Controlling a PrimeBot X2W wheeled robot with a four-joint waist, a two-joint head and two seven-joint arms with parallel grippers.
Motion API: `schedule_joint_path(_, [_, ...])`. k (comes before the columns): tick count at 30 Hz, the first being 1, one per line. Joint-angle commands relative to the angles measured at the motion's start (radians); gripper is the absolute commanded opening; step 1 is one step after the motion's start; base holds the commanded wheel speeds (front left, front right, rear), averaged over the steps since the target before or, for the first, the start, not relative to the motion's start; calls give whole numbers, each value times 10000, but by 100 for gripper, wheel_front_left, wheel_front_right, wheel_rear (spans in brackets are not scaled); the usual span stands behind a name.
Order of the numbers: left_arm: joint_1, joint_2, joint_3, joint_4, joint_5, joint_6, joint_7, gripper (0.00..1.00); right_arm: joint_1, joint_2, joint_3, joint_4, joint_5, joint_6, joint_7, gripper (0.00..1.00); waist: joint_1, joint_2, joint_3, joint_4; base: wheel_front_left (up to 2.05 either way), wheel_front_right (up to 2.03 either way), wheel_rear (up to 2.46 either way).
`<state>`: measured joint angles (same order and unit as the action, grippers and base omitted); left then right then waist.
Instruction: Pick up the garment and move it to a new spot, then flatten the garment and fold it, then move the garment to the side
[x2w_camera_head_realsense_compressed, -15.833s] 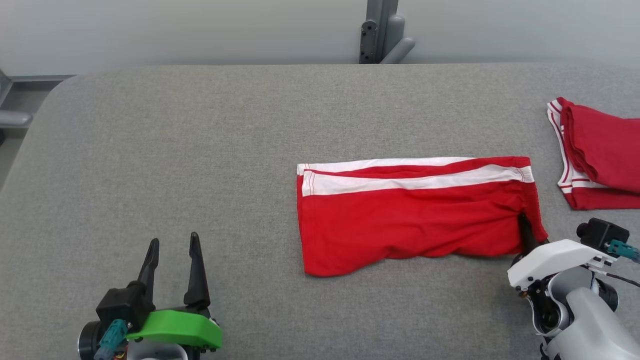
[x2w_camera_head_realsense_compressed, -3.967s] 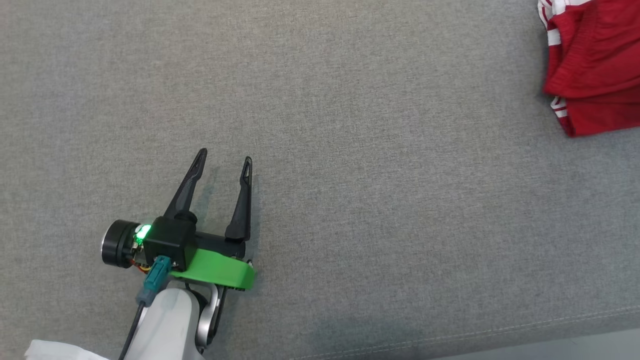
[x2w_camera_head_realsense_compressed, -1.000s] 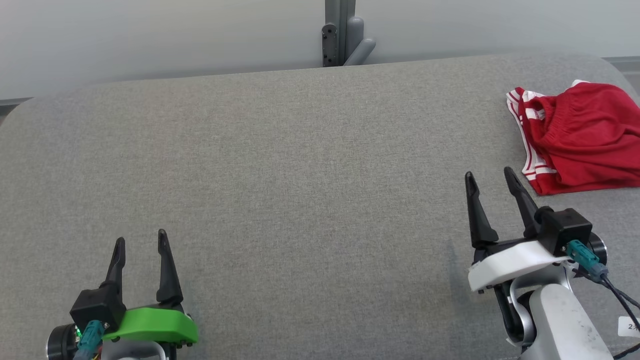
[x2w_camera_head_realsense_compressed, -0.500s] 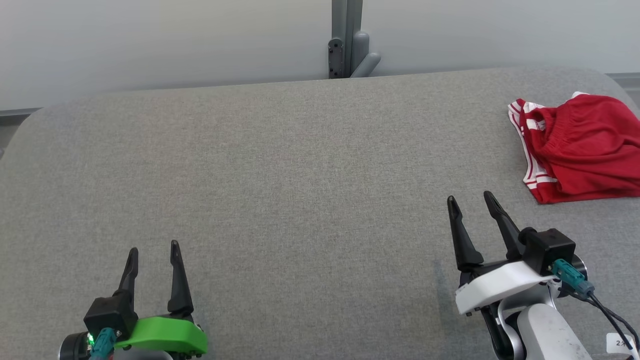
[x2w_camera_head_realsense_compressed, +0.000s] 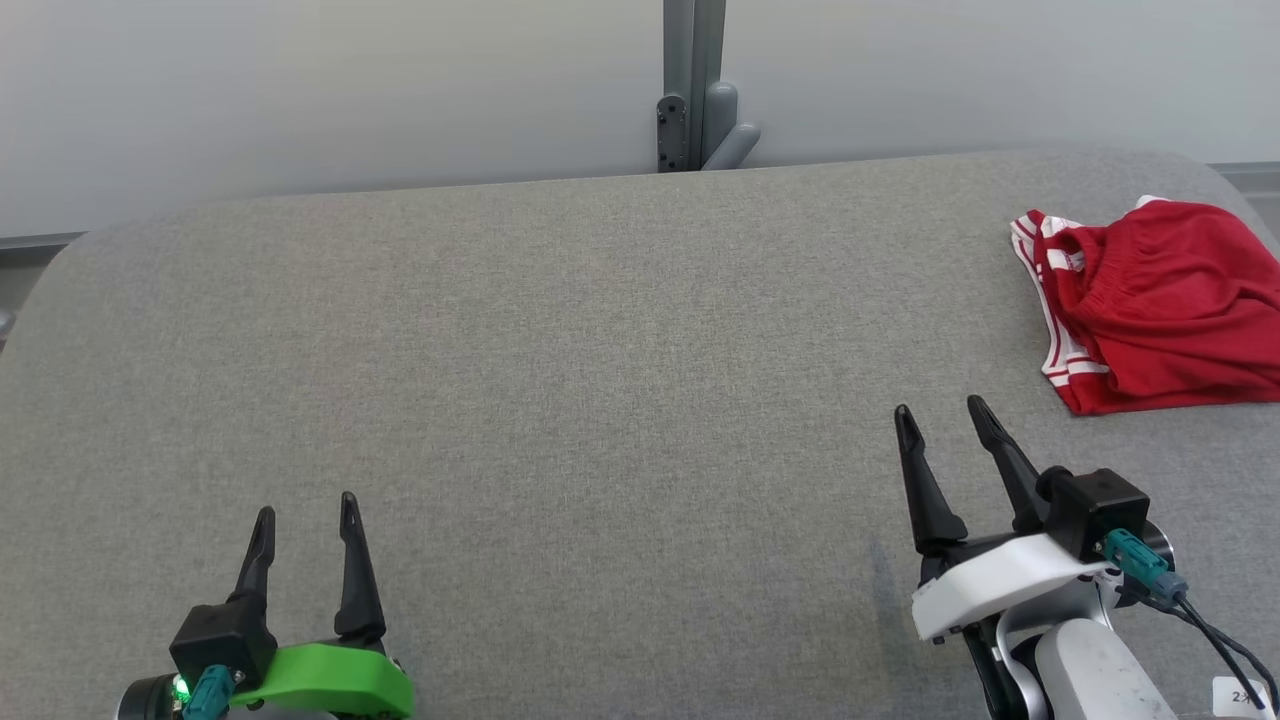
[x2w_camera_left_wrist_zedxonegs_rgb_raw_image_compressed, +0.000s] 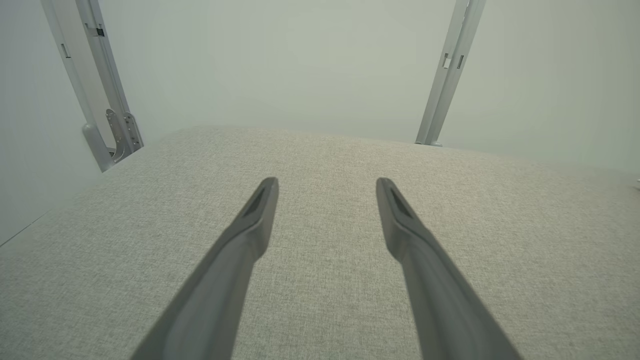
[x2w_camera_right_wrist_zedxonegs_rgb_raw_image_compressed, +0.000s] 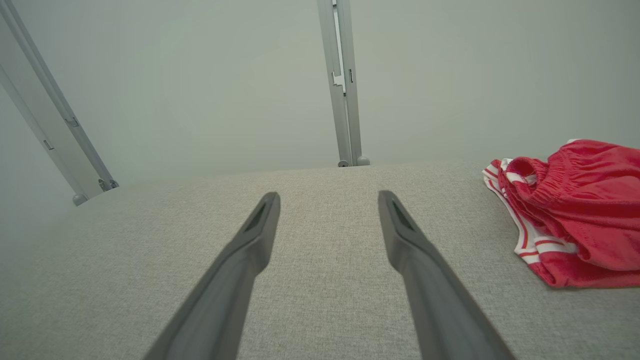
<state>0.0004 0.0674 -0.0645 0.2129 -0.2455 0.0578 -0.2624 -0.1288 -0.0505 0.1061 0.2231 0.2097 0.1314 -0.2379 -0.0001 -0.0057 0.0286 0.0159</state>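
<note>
Table: a broad surface (x2w_camera_head_realsense_compressed: 600, 350) covered in grey woven fabric with rounded far corners; both arms hang low over its near edge.
Wall: pale and plain (x2w_camera_head_realsense_compressed: 300, 90), running behind the table's far edge.
Garment: red shorts (x2w_camera_head_realsense_compressed: 1170, 300) with white side stripes and a gathered elastic waistband, lying bunched on the table's far right, cut off by the head view's right edge. They sit ahead of the right gripper and to its right, apart from it; neither claw touches them.
Right arm: a pale forearm rises from the lower right corner under a white cover (x2w_camera_head_realsense_compressed: 1000, 585), with a teal connector (x2w_camera_head_realsense_compressed: 1130, 553) and dark cable beside it. The right gripper (x2w_camera_head_realsense_compressed: 940, 410) points up the table, leaning slightly left.
Right claw: spread wide, holding nothing; in the right wrist view bare grey fabric shows between its fingers (x2w_camera_right_wrist_zedxonegs_rgb_raw_image_compressed: 250, 240).
Left arm: low at the lower left corner, wearing a green cover (x2w_camera_head_realsense_compressed: 320, 680) beside a small lit green light (x2w_camera_head_realsense_compressed: 181, 687). The left gripper (x2w_camera_head_realsense_compressed: 306, 503) points almost straight up the table.
Left claw: spread wide, holding nothing; the left wrist view shows its fingers (x2w_camera_left_wrist_zedxonegs_rgb_raw_image_compressed: 250, 235) above bare fabric.
Post: a grey metal upright (x2w_camera_head_realsense_compressed: 690, 80) with a bracket, at the middle of the far edge.
Writing: a small white tag (x2w_camera_head_realsense_compressed: 1240, 695) at the lower right corner begins with "2"; the rest is too small to read.
</note>
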Motion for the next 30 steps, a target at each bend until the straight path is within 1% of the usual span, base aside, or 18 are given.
schedule_joint_path(1, [135,-14,56,-25,40,45,-22,100,112,-7,-24,-35,41,-17,35,100,1,57,2,-1,0,0,0])
schedule_joint_path(5, [119,-6,95,-87,98,53,-22,100,120,-6,-17,-81,25,-17,46,100,1,57,19,-7,0,0,0])
schedule_joint_path(6, [11,-2,59,-65,27,6,4,0,12,0,-7,-39,7,0,34,0,1,0,18,-7,0,0,0])
schedule_joint_path(9, [42,-31,38,220,-28,3,67,0,157,13,15,191,41,2,38,0,1,0,16,-7,0,0,0])
schedule_joint_path(16, [-153,-43,206,308,-1348,-182,456,0,205,-54,-165,137,1484,1,318,0,1,3,-1,-15,0,0,0])
schedule_joint_path(17, [-153,-43,206,308,-1348,-182,456,0,205,-54,-165,137,1484,1,318,0,1,3,-1,-15,0,0,0])
schedule_joint_path(30, [-386,-63,370,326,-3549,-489,987,0,247,-177,-461,95,3852,-1,784,0,1,9,-33,-32,0,0,0])
